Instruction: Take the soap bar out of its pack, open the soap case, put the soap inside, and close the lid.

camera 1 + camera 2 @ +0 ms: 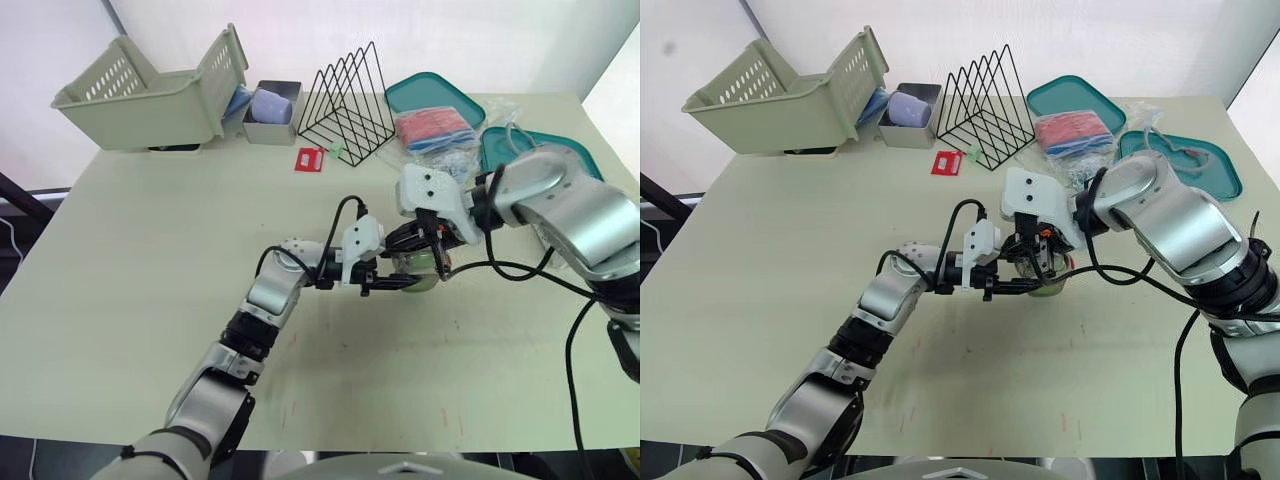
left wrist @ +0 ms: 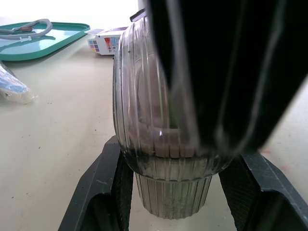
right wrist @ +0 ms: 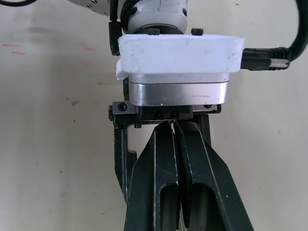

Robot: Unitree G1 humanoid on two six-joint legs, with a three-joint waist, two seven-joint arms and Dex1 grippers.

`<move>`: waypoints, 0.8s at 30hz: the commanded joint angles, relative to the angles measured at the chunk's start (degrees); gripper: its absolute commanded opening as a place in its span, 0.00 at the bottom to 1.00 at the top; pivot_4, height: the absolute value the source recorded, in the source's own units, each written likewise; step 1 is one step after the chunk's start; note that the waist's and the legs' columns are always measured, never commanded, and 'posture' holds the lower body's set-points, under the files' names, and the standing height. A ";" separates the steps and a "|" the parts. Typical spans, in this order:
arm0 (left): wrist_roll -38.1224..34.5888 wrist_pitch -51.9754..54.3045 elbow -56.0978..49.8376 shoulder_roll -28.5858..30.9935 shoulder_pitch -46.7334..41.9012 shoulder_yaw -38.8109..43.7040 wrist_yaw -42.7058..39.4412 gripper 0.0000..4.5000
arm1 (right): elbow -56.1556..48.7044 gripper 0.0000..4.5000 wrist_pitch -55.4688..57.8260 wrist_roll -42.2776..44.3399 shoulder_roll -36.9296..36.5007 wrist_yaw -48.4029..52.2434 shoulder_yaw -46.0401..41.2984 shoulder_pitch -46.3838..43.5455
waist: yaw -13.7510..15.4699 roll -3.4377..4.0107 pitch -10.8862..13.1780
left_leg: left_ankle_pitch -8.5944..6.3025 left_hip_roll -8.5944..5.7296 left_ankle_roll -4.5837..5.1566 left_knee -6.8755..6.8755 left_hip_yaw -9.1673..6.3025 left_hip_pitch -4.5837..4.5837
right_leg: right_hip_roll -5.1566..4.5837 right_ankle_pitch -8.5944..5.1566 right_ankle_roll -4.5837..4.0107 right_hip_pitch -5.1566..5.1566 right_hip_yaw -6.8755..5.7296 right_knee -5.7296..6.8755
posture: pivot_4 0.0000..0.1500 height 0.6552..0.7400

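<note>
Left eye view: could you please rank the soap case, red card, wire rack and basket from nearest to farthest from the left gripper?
1. Soap case, between the left gripper's fingers.
2. Red card, farther back, mid-table.
3. Wire rack, behind the card near the far edge.
4. Basket, at the far left corner.

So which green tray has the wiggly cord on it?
The teal tray farthest to the robot's right: a grey cord lies on it. The other teal tray, beside the wire rack, has none.
</note>
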 commanded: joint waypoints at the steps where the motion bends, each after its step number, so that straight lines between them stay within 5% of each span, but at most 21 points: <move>1: -0.84 -0.45 -3.04 -0.47 0.00 0.09 0.30 0.44 | 0.13 0.01 -1.46 -2.56 0.54 0.16 1.81 -3.04 | -0.04 0.00 0.00 | 0.00 0.00 0.00 0.00 0.00 0.00 | 0.00 0.00 0.00 0.00 0.00 0.00 | 1.00 1.00; 24: -0.92 -0.44 -3.16 -0.49 0.30 -0.10 0.33 0.44 | 1.02 0.01 -2.70 -7.46 -0.59 4.17 4.66 -3.33 | 0.01 0.00 0.00 | 0.00 0.00 0.00 0.00 -0.01 0.00 | 0.00 0.00 0.00 0.00 -0.01 0.00 | 1.00 1.00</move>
